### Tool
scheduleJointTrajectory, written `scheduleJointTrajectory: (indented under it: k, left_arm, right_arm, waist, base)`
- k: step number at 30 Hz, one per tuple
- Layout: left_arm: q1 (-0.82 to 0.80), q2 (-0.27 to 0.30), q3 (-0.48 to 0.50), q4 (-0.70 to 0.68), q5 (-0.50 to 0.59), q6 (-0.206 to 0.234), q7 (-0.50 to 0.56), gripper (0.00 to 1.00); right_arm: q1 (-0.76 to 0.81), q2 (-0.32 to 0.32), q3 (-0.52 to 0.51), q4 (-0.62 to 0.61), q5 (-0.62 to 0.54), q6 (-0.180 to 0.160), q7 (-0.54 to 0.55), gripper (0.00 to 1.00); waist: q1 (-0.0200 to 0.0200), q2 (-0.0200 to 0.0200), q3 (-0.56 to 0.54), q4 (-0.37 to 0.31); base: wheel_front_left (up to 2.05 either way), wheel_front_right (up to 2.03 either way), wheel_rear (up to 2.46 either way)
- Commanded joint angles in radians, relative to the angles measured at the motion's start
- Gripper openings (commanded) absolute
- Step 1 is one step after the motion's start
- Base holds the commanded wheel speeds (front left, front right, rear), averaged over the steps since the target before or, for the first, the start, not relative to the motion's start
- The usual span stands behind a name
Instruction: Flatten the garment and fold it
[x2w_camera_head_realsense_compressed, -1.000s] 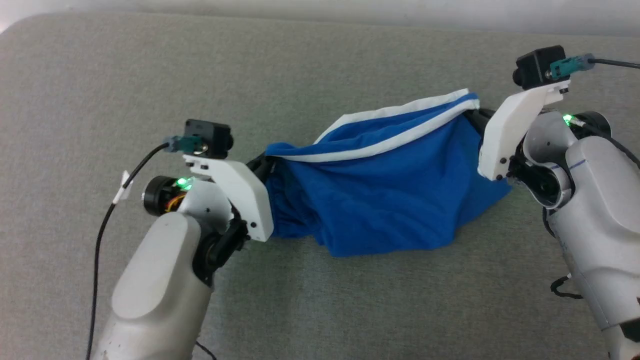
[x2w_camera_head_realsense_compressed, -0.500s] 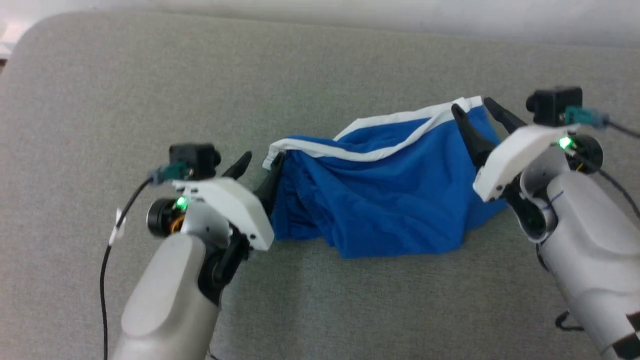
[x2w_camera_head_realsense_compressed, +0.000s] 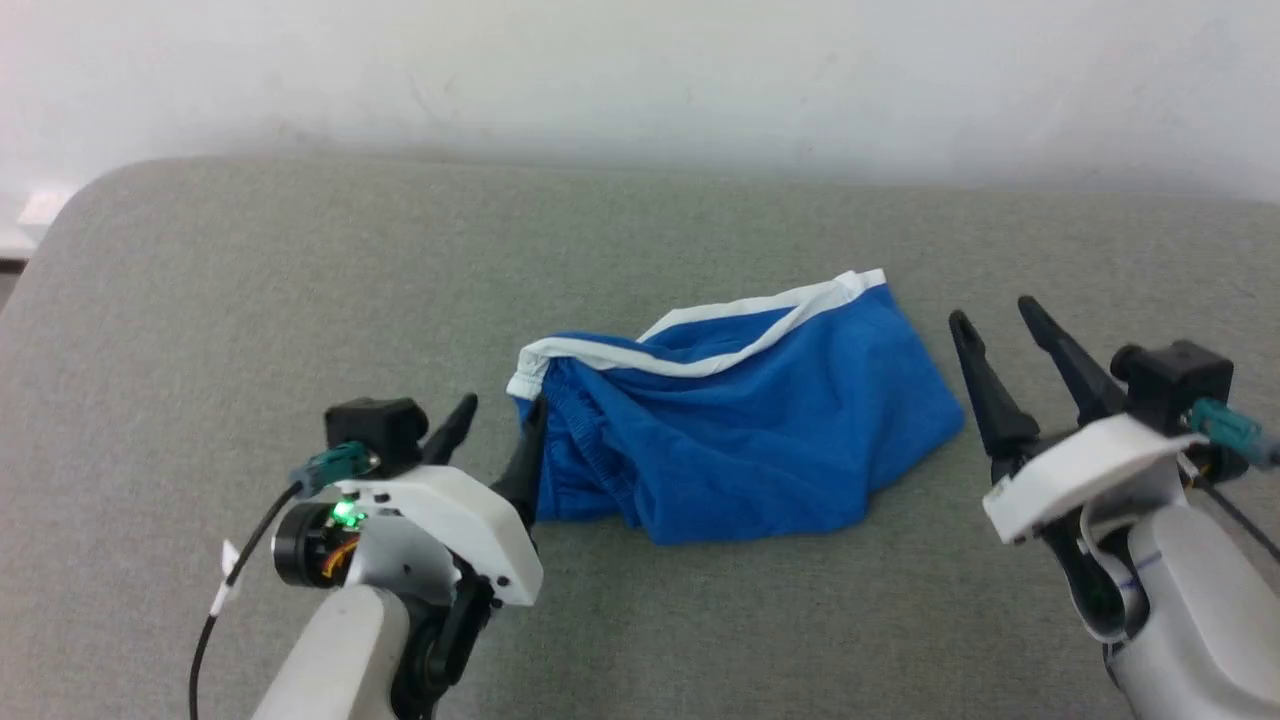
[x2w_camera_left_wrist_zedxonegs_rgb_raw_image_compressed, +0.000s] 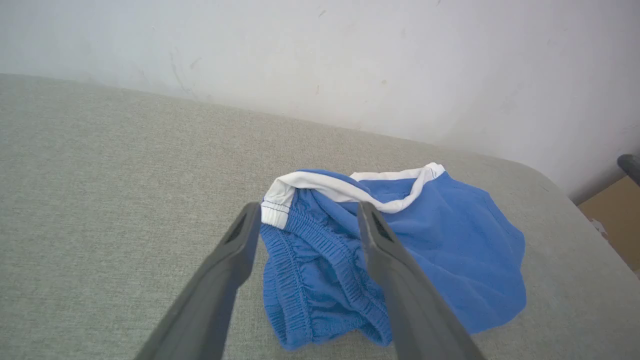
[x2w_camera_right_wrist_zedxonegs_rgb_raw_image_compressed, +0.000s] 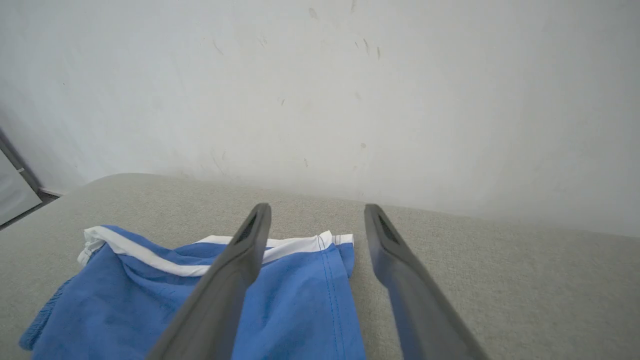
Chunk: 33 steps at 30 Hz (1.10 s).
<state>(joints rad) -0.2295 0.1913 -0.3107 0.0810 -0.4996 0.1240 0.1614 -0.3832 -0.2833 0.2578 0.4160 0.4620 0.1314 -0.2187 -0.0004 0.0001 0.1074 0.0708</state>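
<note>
Left gripper (x2w_camera_head_realsense_compressed: 503, 405) spread, at garment (x2w_camera_head_realsense_compressed: 760, 440) edge | right gripper (x2w_camera_head_realsense_compressed: 992, 310) spread — just beside

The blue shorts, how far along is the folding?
Done: little. The shorts lie bunched and wrinkled on the grey cushion. In hand: nothing; the left claw and right claw stand open at its two ends, gripping nothing. Left: flattening, then all the folding.

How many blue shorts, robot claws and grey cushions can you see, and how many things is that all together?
Blue shorts: 1
Claws: 2, the left claw and the right claw, both open and holding nothing
Grey cushion: 1
Total: 4
</note>
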Motion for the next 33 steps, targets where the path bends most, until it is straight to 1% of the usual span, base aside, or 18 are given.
scheduleJointTrajectory:
  k: [1, 5, 10, 14, 18, 21, 22, 24, 25, 28, 33]
  left_arm:
    - [0.008, 0.008, -0.014, -0.003, -0.001, -0.006, 0.032, 1.00]
    - [-0.013, 0.014, -0.065, 0.045, -0.025, -0.042, 0.149, 1.00]
    - [-0.091, 0.022, -0.105, 0.175, -0.034, -0.074, 0.260, 1.00]
    - [-0.153, 0.018, -0.130, 0.298, -0.037, -0.091, 0.335, 1.00]
    - [-0.195, 0.010, -0.173, 0.417, -0.045, -0.127, 0.434, 1.00]
    - [-0.210, 0.006, -0.193, 0.461, -0.044, -0.141, 0.468, 1.00]
    - [-0.212, 0.002, -0.200, 0.481, -0.049, -0.151, 0.484, 0.80]
    - [-0.212, -0.005, -0.207, 0.507, -0.061, -0.164, 0.509, 0.05]
    - [-0.211, -0.006, -0.211, 0.515, -0.065, -0.169, 0.518, 0.00]
    - [-0.209, -0.003, -0.211, 0.512, -0.076, -0.178, 0.518, 0.00]
    - [-0.212, 0.009, -0.199, 0.448, -0.071, -0.171, 0.468, 0.00]
  right_arm:
    - [0.037, 0.012, -0.024, -0.046, -0.024, -0.001, 0.017, 1.00]
    - [0.139, 0.051, -0.088, -0.203, -0.081, -0.001, 0.103, 1.00]
    - [0.217, 0.098, -0.137, -0.361, -0.123, -0.001, 0.196, 1.00]
    - [0.248, 0.120, -0.162, -0.422, -0.136, -0.001, 0.240, 1.00]
    - [0.260, 0.127, -0.173, -0.443, -0.137, -0.001, 0.268, 1.00]
    - [0.260, 0.126, -0.179, -0.447, -0.137, -0.001, 0.278, 1.00]
    - [0.261, 0.127, -0.181, -0.444, -0.134, -0.001, 0.289, 1.00]
    - [0.257, 0.123, -0.186, -0.437, -0.128, -0.001, 0.313, 1.00]
    - [0.253, 0.122, -0.190, -0.427, -0.122, -0.001, 0.331, 1.00]
    - [0.215, 0.113, -0.194, -0.376, -0.102, -0.001, 0.391, 1.00]
    - [0.098, 0.094, -0.158, -0.197, -0.046, -0.001, 0.520, 1.00]
  waist:
    - [0.0004, -0.0001, -0.034, -0.034]
    - [0.0004, -0.0001, -0.039, -0.055]
    - [0.0004, -0.0001, -0.016, -0.078]
    - [0.0004, -0.0001, 0.005, -0.093]
    - [0.0004, -0.0001, 0.020, -0.103]
    - [0.0004, -0.0001, 0.025, -0.107]
    - [0.0004, -0.0001, 0.026, -0.108]
    - [0.0004, -0.0001, 0.030, -0.111]
    - [0.0004, -0.0001, 0.032, -0.111]
    - [0.0004, -0.0001, 0.041, -0.106]
    - [0.0004, -0.0001, 0.066, -0.067]
  base:
    - [0.00, 0.00, 0.00]
    - [0.00, 0.00, 0.00]
    - [0.00, 0.00, 0.00]
    - [0.00, 0.00, 0.00]
    - [0.00, 0.00, 0.00]
    - [0.00, 0.00, 0.00]
    - [0.00, 0.00, 0.00]
    - [0.00, 0.00, 0.00]
    - [0.00, 0.00, 0.00]
    - [0.00, 0.00, 0.00]
    - [0.00, 0.00, 0.00]
